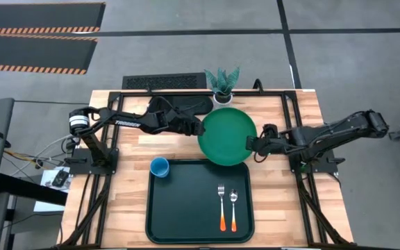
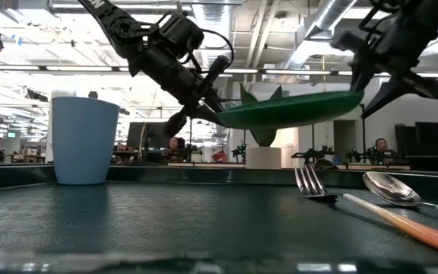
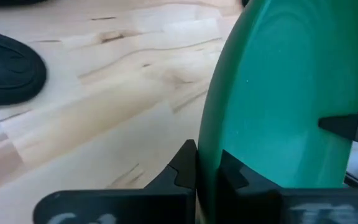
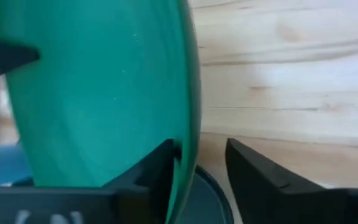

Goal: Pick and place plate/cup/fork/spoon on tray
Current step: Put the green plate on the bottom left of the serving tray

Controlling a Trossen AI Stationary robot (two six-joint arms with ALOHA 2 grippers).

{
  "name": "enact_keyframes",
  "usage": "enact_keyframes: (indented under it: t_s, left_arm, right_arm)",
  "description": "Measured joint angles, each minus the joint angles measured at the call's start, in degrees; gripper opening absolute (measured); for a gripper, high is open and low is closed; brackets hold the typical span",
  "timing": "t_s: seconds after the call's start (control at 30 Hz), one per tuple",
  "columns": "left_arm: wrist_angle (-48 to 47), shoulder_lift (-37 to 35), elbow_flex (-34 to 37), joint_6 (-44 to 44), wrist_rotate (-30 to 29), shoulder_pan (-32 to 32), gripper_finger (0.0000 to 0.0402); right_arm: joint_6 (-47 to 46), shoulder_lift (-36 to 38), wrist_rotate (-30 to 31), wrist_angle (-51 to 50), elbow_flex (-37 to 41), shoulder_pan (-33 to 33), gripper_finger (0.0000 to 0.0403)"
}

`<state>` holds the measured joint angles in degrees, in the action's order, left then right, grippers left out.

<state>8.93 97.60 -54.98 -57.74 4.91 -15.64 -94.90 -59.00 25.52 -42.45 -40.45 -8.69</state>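
Green plate (image 1: 226,135) held above tray (image 1: 186,208) far edge: left pincer (image 1: 201,129) pinching its rim, right pincer (image 1: 250,144) spread around opposite rim. Cup (image 1: 160,166), fork (image 1: 221,206), spoon (image 1: 233,208) on tray.

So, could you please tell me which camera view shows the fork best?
The high view: the fork shows whole from above, lying on the tray beside the spoon. The low view shows its tines close up and a handle running off frame. Neither wrist view shows it; the plate fills about half of each.
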Motion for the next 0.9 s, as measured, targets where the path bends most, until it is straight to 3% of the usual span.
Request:
enact_keyframes:
  t_s: [0.3, 0.9]
  left_arm:
    - [-0.32, -0.07, -2.62, 0.63, 0.64, 0.40, 0.0000]
    - [-19.52, -0.29, -17.11, 12.80, -4.60, 2.16, 0.0000]
  right_arm:
    - [0.18, 7.43, -1.66, -0.86, 0.02, -10.40, 0.0250]
    - [-17.17, 5.96, -3.35, -8.15, 0.11, -33.52, 0.0255]
